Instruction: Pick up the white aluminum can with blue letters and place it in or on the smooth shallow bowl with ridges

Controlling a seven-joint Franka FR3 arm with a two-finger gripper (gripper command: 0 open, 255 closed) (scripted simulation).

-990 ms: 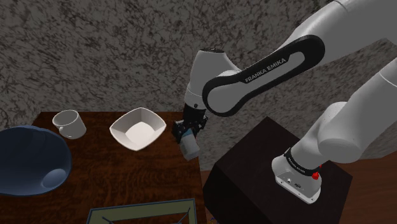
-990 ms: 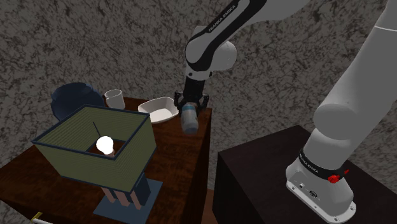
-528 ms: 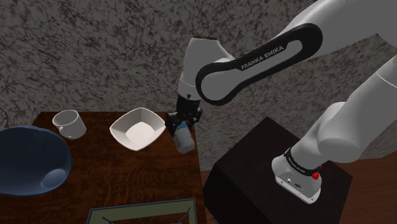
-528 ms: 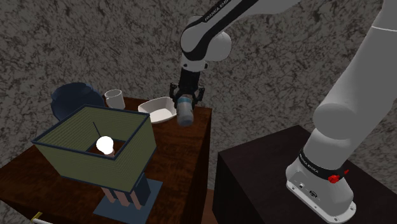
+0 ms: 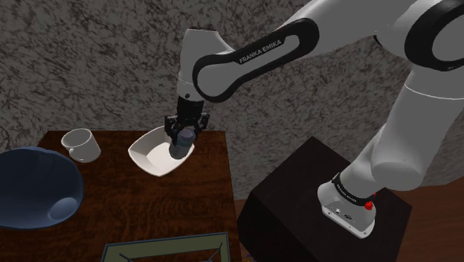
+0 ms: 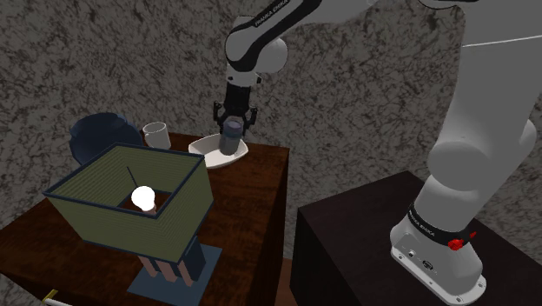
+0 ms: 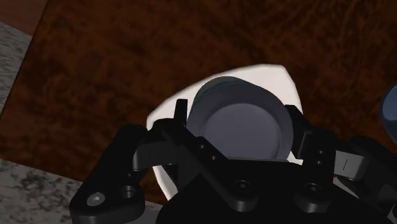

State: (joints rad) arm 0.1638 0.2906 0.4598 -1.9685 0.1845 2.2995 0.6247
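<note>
A pale can [image 5: 179,146], greyish in the arm's shade, hangs upright in my gripper [image 5: 184,135], which is shut on it. The can is over the white shallow bowl [image 5: 151,155] with a squarish, pinched rim on the dark wooden table [image 5: 149,205]. In the second exterior view the can [image 6: 230,139] hangs under the gripper [image 6: 231,123], just above the bowl [image 6: 207,149]. In the wrist view the can's round end [image 7: 245,125] sits between the two black fingers [image 7: 180,116], with the bowl's white rim [image 7: 280,75] showing around it.
A white mug [image 5: 80,145] stands beyond the bowl toward the shoulder view's left. A large dark blue bowl [image 5: 30,186] fills the table's left corner. A square-shaded lamp [image 6: 130,204] rises at the near side. The black stand [image 5: 320,208] is at the lower right.
The gripper has carried the can toward the shoulder view's left, from beside the table's right edge to over the white bowl. The grip has stayed shut on the can.
</note>
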